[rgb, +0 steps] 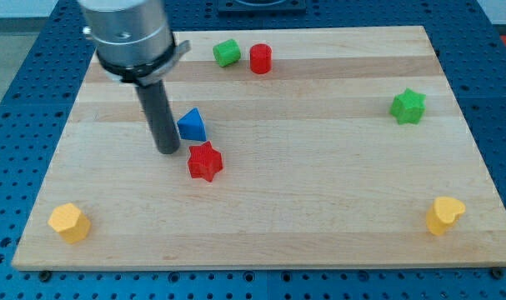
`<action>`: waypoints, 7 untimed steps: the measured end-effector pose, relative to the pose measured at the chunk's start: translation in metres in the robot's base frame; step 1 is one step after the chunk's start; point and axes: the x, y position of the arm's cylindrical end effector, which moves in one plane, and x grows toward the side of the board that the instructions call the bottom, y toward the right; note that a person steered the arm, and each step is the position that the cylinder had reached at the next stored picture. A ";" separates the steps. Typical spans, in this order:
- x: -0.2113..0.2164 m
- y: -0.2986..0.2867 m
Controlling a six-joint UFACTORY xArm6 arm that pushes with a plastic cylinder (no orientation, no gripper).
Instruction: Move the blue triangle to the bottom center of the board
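The blue triangle (192,125) lies on the wooden board (319,200), left of centre in the upper half. My tip (168,151) rests on the board just to the triangle's left and slightly below it, very close or touching; I cannot tell which. A red star (205,162) lies just below the triangle, to the right of my tip.
A green block (227,53) and a red cylinder (261,59) sit near the view's top edge. A green star (408,107) is at the right. A yellow hexagon (69,222) is at the bottom left corner, a yellow heart (445,215) at the bottom right.
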 end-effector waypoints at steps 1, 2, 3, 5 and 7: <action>-0.034 -0.013; -0.043 0.065; -0.043 0.154; -0.043 0.167; -0.069 0.142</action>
